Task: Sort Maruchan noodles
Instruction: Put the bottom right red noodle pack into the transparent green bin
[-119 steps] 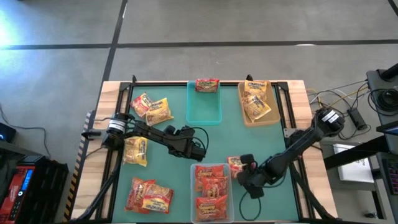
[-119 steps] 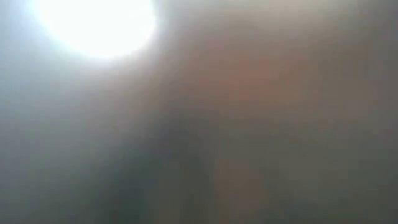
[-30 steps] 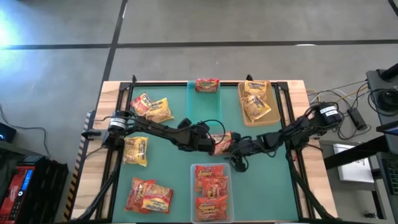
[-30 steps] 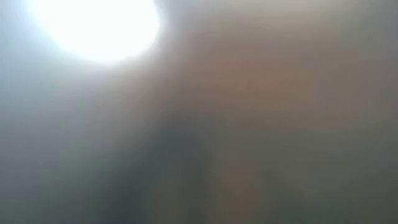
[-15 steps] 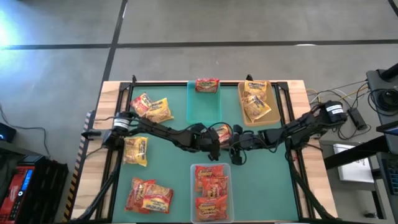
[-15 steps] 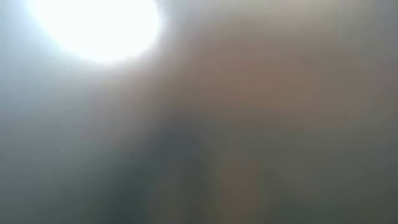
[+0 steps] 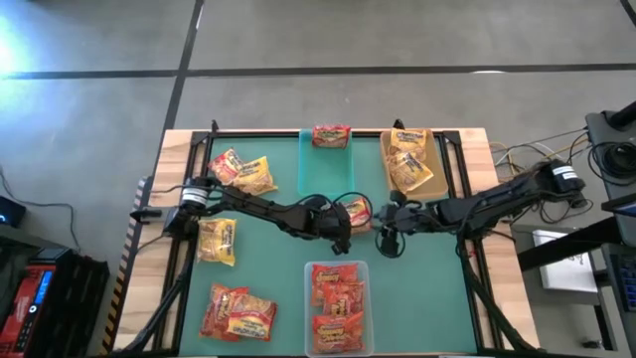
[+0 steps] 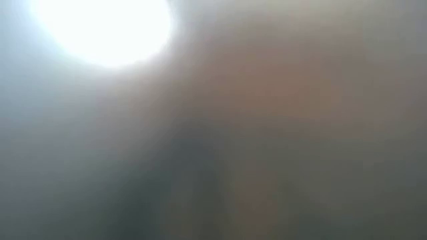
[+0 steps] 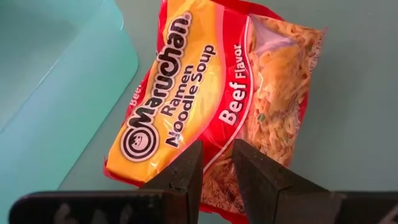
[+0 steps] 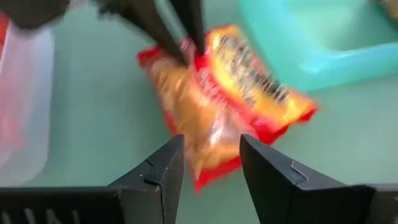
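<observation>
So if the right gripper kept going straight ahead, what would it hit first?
Most likely the beef noodle packet held by the left gripper; it sits directly ahead of the right gripper, though the gap is hard to judge.

This looks like a robotics lab or workshop bay. A wooden-edged surface [image 7: 179, 149] topped with a green mat [image 7: 268, 249] stands alone on a bare grey concrete floor [image 7: 397, 40] crossed by dark seam lines. At three o'clock sit loose cables [image 7: 527, 157] and dark equipment [image 7: 616, 139]; at eight o'clock, a red-and-black equipment case [image 7: 40, 288]. The low view shows only glare.
</observation>
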Robot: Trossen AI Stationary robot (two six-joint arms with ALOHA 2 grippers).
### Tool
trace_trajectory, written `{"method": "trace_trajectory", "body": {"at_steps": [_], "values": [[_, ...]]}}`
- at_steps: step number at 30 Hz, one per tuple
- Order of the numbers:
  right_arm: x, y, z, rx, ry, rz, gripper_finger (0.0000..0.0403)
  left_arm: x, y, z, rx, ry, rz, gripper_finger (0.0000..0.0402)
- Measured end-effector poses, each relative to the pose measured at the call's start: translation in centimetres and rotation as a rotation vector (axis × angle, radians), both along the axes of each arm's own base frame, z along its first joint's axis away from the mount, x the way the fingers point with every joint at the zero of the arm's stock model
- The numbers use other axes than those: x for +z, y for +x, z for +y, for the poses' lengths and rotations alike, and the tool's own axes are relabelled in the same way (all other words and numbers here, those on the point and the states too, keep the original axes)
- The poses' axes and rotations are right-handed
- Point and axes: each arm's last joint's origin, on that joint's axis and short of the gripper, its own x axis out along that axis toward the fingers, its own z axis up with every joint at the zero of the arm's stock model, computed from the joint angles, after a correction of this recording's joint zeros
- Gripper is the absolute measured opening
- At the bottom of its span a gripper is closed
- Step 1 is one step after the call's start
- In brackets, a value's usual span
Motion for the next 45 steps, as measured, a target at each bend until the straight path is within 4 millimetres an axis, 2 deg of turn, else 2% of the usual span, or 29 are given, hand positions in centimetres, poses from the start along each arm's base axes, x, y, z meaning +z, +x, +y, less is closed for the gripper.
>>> {"method": "trace_trajectory", "body": {"at_steps": [8,15,27,37,45], "values": [[1.0,-0.6,-0.3,-0.053,-0.022,-0.028,0.0146,1.2,0.6,-0.4,-0.006,0.034,-0.029,0.0075],[0.4,-0.7,-0.6,-0.120,-0.047,-0.001,0.0146,1.3,0.4,-1.6,-0.014,0.025,-0.029,0.0075],[0.2,-0.4,-0.7,-0.133,-0.146,0.027,0.0146,1.6,0.1,-1.9,-0.008,0.023,-0.028,0.0075],[0.0,-0.5,-1.6,-0.218,-0.061,0.036,0.0146,1.5,-1.0,-2.3,0.075,0.009,0.037,0.0075],[-0.2,-0.3,-2.4,-0.151,0.107,0.050,0.0159,1.1,-1.3,-2.3,0.117,-0.007,0.034,0.0075]]}}
